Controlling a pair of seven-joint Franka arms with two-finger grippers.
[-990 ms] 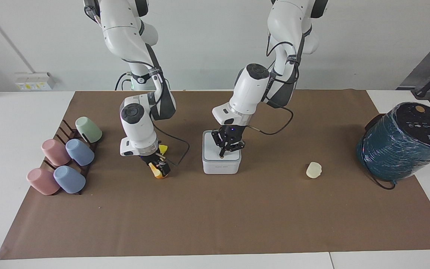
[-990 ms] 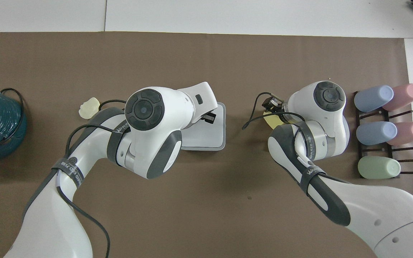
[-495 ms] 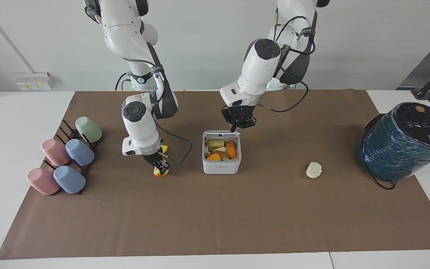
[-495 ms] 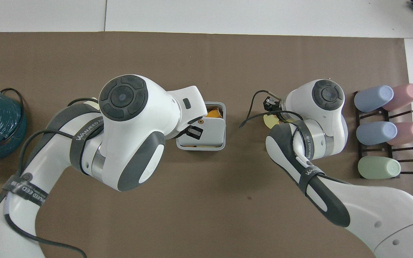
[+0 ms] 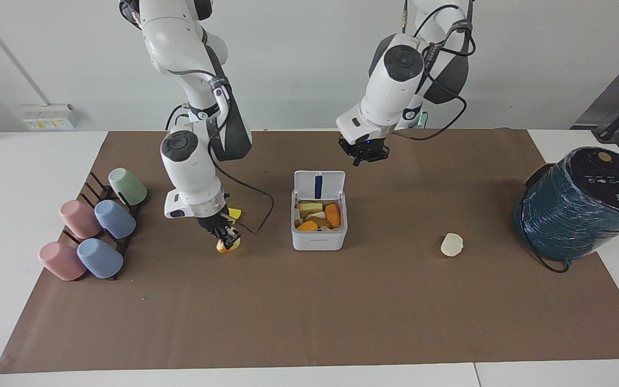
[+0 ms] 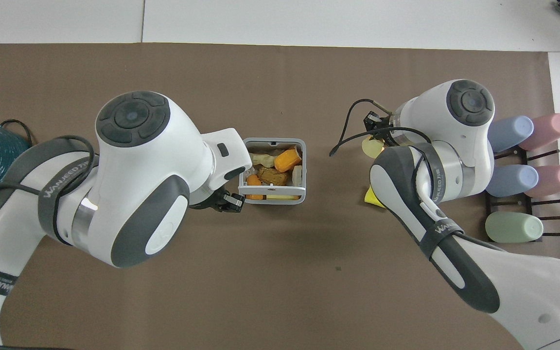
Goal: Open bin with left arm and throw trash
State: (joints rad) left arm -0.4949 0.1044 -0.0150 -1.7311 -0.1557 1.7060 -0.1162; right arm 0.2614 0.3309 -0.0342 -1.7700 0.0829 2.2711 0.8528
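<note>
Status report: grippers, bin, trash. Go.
Left gripper up over the mat by the bin. Lid open, scraps inside. Right gripper shut on the wedge, beside the bin. Lump on the mat. Path clear.

The bin (image 5: 318,236) looks like smooth white plastic. Under it, a matt brown paper sheet (image 5: 309,312) covers the bench. At the frame's right, the teal cylinder (image 5: 578,207) wears glossy, wrinkled wrap. The pastel cups (image 5: 94,228) look matt.
</note>
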